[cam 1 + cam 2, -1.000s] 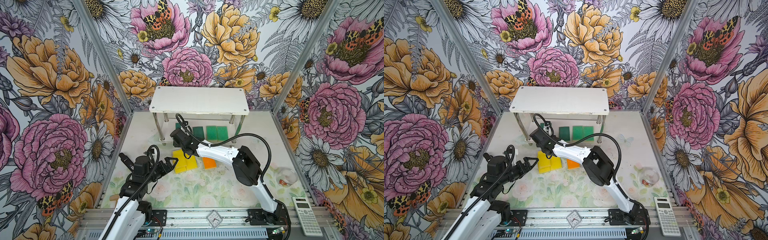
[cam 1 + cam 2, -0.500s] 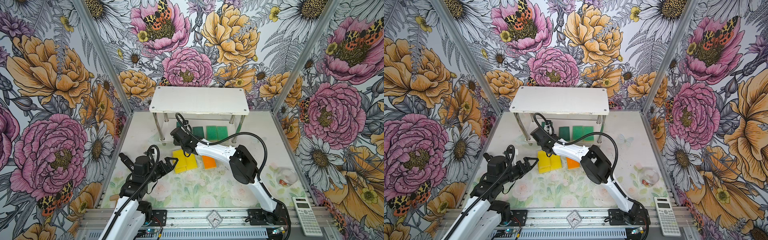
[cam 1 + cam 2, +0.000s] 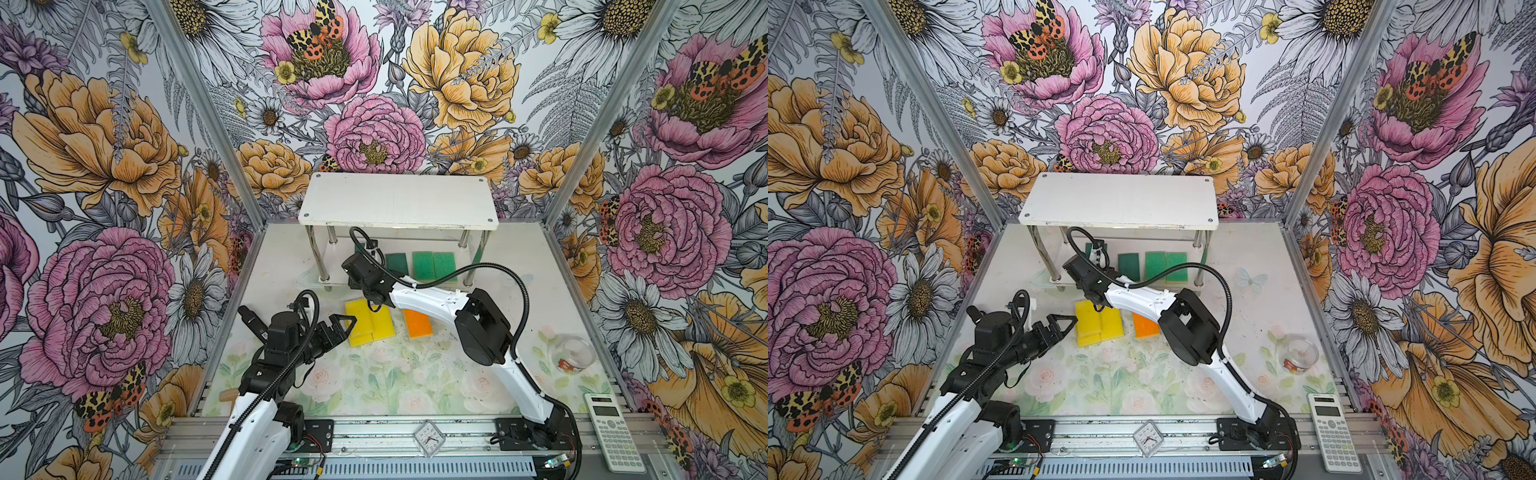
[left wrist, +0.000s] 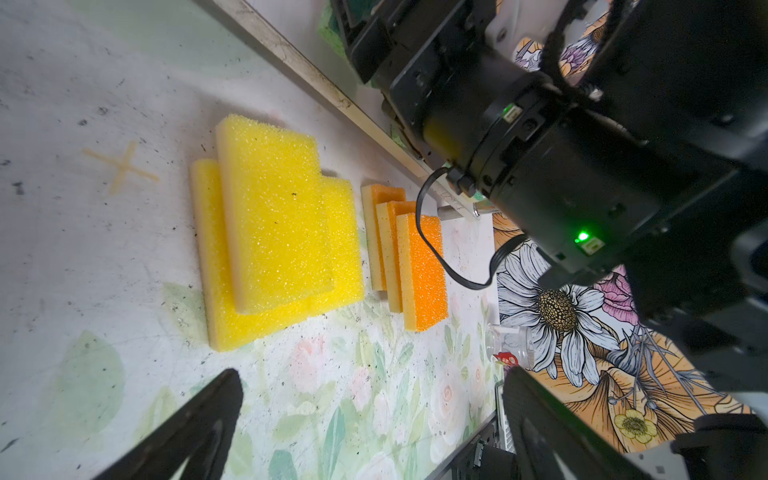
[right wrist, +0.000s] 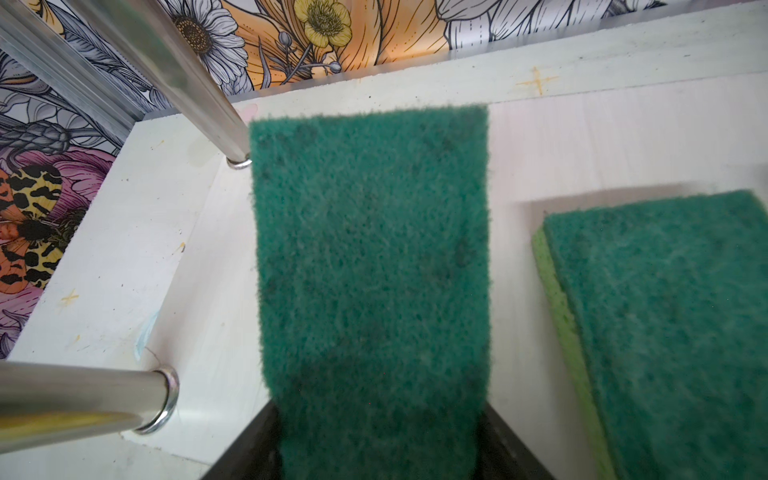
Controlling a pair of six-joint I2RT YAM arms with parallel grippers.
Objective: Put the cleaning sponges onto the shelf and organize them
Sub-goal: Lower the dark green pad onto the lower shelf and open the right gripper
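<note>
**Q:** Right claw, right wrist view: what do the jaws hold?

**A:** They are closed on the near end of a dark green scouring sponge. It is held over the lower board of the white two-tier shelf with chrome tube legs. Whether it touches the board cannot be told. A second dark green sponge with a pale green underlayer lies flat on the board beside it.

**Q:** Left wrist view?

**A:** The left claw is spread wide and empty, above the floral table mat. Ahead lie bright yellow foam sponges, one on top of the others. Just beside them are three orange foam sponges with pale underlayers, overlapped in steps. A faint pencilled cross marks the table. The red label on the clear jar is too blurred to read.

**Q:** Top views?

**A:** In both, the right arm reaches under the shelf's top board. Two lighter green sponges share the lower board. The yellow and orange sponges lie on the table in front of the shelf, with the left claw near the yellow ones. On the white calculator and the small square clock, the print is too small to read.
</note>
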